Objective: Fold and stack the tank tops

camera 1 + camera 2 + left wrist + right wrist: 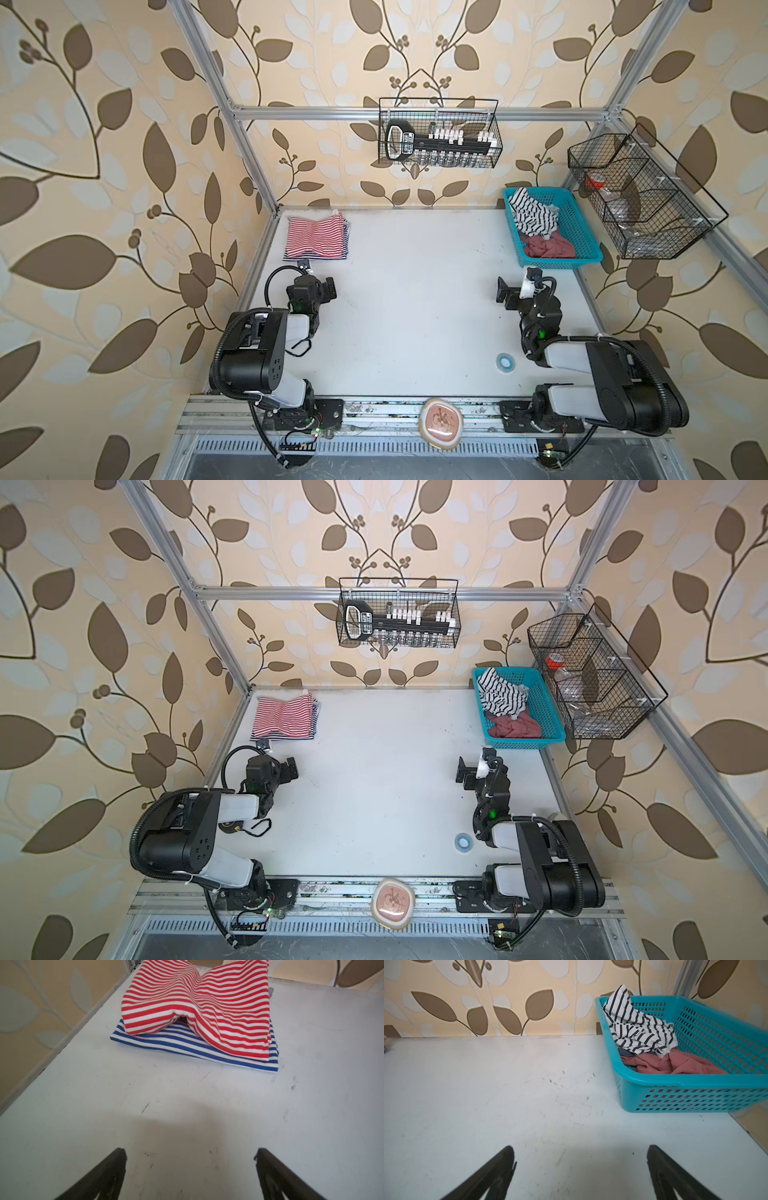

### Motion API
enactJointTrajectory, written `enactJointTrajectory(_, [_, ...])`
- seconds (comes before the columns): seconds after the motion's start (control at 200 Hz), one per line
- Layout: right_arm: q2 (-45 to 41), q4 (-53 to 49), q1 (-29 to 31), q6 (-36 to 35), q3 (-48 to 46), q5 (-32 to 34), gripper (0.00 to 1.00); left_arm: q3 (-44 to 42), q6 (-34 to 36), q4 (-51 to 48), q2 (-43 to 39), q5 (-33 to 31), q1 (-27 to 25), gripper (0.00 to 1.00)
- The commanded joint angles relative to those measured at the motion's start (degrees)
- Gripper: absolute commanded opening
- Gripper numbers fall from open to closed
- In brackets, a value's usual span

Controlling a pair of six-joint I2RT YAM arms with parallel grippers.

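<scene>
Standing wide apart, the left jaws hold nothing. In the left wrist view their two dark fingers point(104, 1176) frame only bare, scuffed white surface point(187, 1115). The right jaws are the same, spread and empty, with fingers point(492, 1176) low over a bare patch.

Left arm point(257, 345) is folded back near the left edge, right arm point(615, 374) likewise near the right edge. Neither touches any cloth.

Ahead of the left jaws, and apart from them, a folded stack lies in the far left corner. The red-and-white striped tank top point(197, 1007) is uppermost, and its near edge humps up in the middle with a crease running back from it. Under it lies a folded blue-and-white striped top point(187, 1047), flat on the surface, showing along the near edge and one side. In both top views the stack sits close to the back wall point(316, 237).

Ahead of the right jaws, in the far right corner, stands a teal basket point(654, 1082). Inside it the black-and-white striped tank top point(637, 1028) is crumpled, with one part riding up onto a far corner of the rim. The dusty red tank top point(675, 1064) is bunched below it, toward the near end. Both are unfolded.

A small blue-and-white tape roll point(505, 360) lies on the surface just beside the right arm. Two black wire baskets hang on the frame, one at the back point(496, 137) and one on the right point(665, 232).
</scene>
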Motion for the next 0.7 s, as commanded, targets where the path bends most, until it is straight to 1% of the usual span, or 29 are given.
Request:
enactJointTrajectory(0.0, [0.11,0.50,-0.02,-1.32,0.88,-0.67,1.00,0.94,0.96,2.10,-0.73,0.08,0.10,0.99])
enactJointTrajectory(0.28, [0.17,0.43,-0.13,-1.23,0.94,-1.01,1.00,1.02,0.95,2.08,-0.65,0.09,0.14,0.99])
enactJointTrajectory(0.36, [0.37,0.54,-0.77,-0.97,1.16,-2.14,1.00,1.05,0.95,2.08,-0.64,0.18,0.14,0.99])
enactJointTrajectory(0.695, [0.39,0.27,-0.80,-0.92,1.18,-2.02,1.00,1.03,0.95,1.99,-0.64,0.11,0.15,0.99])
